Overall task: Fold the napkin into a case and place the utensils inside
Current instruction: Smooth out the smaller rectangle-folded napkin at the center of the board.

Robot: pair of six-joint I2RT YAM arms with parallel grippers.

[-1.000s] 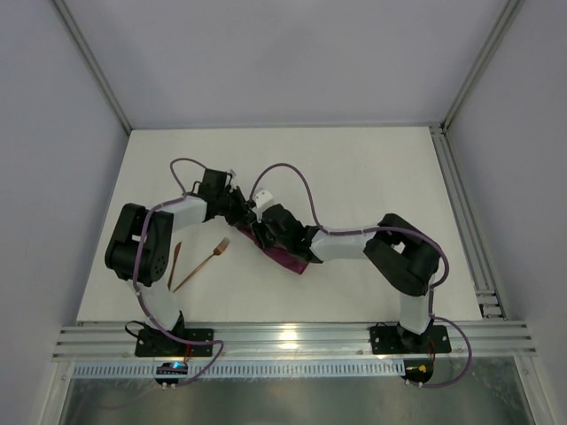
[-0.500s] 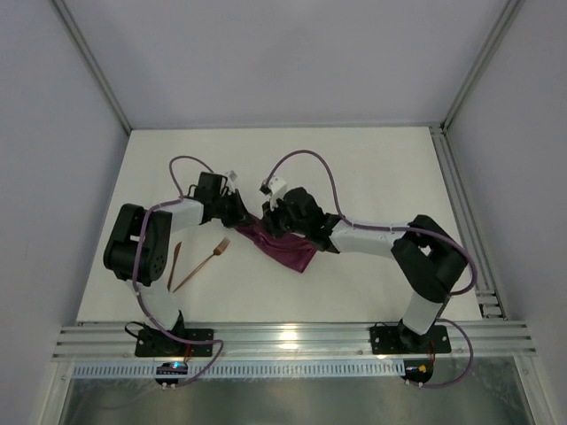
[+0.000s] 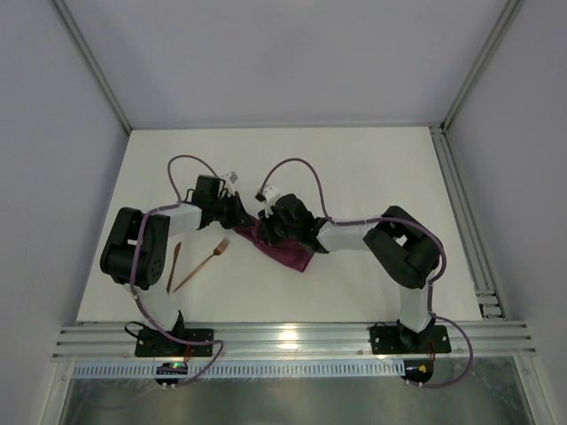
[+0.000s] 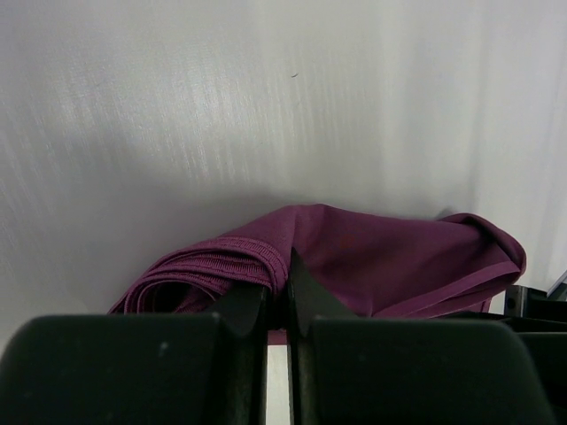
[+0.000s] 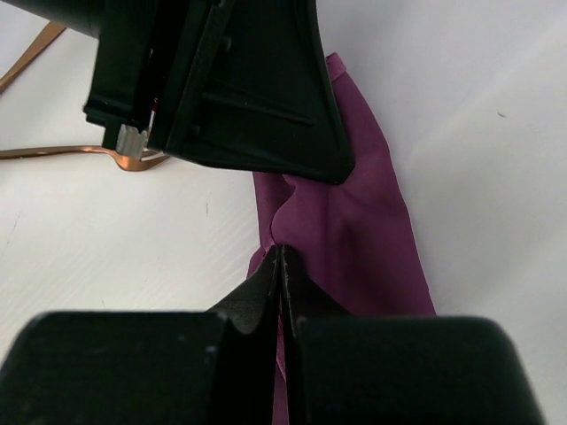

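The napkin (image 3: pixel 289 253) lies bunched and partly folded on the white table (image 3: pixel 372 168), near its centre, between the two wrists. Left gripper (image 4: pixel 278 285): jaws drawn almost together, pinching a rolled edge of the cloth. Right gripper (image 5: pixel 281 264): jaws closed to a slit on a puckered fold of the same cloth, just beside the left gripper. The fork (image 3: pixel 210 259) rests flat on the table left of the napkin, tines toward it, near but apart. A second copper utensil (image 3: pixel 174 263) lies just left of the fork, clear of the cloth.
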